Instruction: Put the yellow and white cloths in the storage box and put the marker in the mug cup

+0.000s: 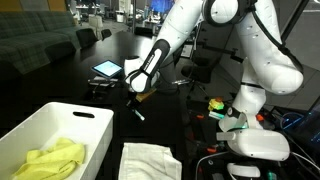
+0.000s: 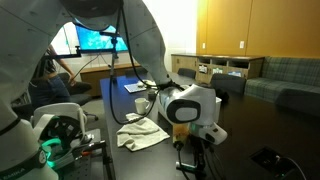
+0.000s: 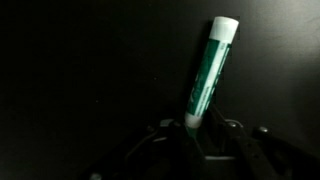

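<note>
Storage box (image 1: 95, 125) sat on the dark table (image 1: 60, 70) with the yellow cloth (image 1: 50, 160) already inside, so one job looked done! White cloth (image 1: 150, 160) lay just beside the box, waiting. Gripper (image 3: 200, 135) was down low, fingers flanking the lower end of the teal marker (image 3: 210, 75); whether they had clamped, I couldn't tell. Mug (image 2: 140, 104) hadn't got its marker yet.

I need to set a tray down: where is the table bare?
Bare table lies beyond the storage box, short of the tablet. The white cloth and marker take the middle. It is crowded around the robot base.
</note>
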### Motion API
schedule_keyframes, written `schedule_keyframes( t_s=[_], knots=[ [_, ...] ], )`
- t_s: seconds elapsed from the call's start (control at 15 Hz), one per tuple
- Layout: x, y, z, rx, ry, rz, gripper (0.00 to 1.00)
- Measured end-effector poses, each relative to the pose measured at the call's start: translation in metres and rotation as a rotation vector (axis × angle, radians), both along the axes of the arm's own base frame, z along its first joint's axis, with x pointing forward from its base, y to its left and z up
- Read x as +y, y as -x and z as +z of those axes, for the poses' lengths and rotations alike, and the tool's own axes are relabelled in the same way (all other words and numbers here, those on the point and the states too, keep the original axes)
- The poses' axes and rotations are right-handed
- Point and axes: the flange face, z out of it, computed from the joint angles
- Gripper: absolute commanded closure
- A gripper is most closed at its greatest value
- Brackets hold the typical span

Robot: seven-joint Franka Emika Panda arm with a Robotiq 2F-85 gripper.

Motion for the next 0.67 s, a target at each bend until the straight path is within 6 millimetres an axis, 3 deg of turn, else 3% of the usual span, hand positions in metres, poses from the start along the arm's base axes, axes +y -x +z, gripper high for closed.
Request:
schedule_keyframes(
  t_s=[0.67],
  knots=[
    [-0.011,0.008,0.014,0.004,-0.043,0.142,0.89]
  ],
)
